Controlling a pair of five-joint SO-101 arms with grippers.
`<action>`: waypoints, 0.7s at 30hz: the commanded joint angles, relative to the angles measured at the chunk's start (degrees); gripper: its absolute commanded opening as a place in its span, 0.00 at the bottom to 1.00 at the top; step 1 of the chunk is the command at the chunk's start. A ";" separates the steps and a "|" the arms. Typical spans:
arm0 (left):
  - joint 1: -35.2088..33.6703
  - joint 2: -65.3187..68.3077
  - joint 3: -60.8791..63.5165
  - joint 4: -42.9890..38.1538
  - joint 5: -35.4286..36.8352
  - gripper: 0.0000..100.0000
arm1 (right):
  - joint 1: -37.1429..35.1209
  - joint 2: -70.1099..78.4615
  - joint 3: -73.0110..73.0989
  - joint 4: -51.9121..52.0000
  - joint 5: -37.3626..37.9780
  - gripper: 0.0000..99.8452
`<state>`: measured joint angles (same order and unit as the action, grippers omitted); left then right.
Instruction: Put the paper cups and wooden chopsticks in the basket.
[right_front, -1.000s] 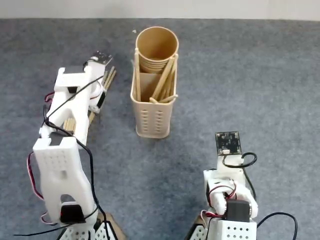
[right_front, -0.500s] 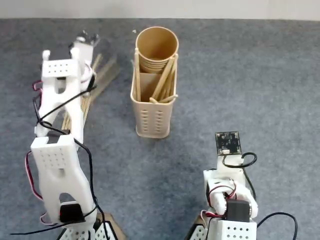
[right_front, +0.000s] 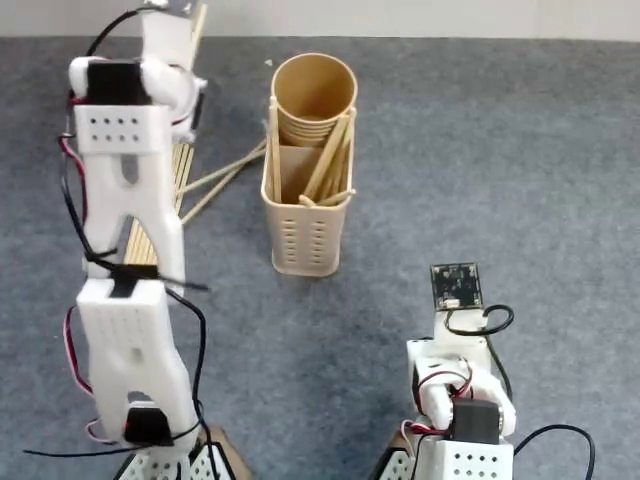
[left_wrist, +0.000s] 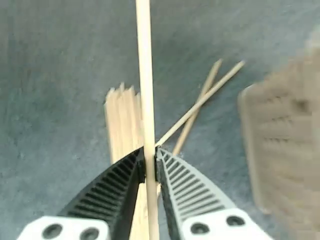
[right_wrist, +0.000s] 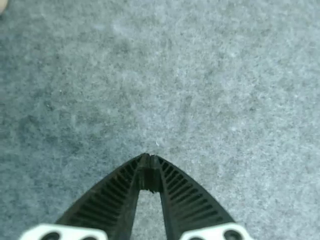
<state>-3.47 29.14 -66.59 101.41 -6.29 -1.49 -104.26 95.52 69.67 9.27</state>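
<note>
No readable text, label, number or sign on anything

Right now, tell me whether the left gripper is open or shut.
Shut: the left gripper is closed tight on one wooden chopstick, as the left wrist view shows.

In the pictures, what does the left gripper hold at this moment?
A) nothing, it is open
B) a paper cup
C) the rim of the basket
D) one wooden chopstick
D: in the left wrist view the left gripper is shut on a single chopstick, which is raised above the bundle of chopsticks lying on the table.
</note>
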 joint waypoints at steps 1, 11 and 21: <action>5.93 -9.36 -1.54 0.26 2.64 0.02 | 0.75 -0.75 8.75 0.40 0.35 0.01; 23.60 -26.77 -1.54 -2.64 4.22 0.00 | 0.75 -0.75 8.75 0.40 0.35 0.01; 30.73 -51.91 19.30 0.62 2.20 0.00 | 0.75 -0.75 8.75 0.40 0.35 0.01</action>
<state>26.33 -14.11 -57.45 102.02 -3.47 -1.49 -104.26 95.52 69.67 9.27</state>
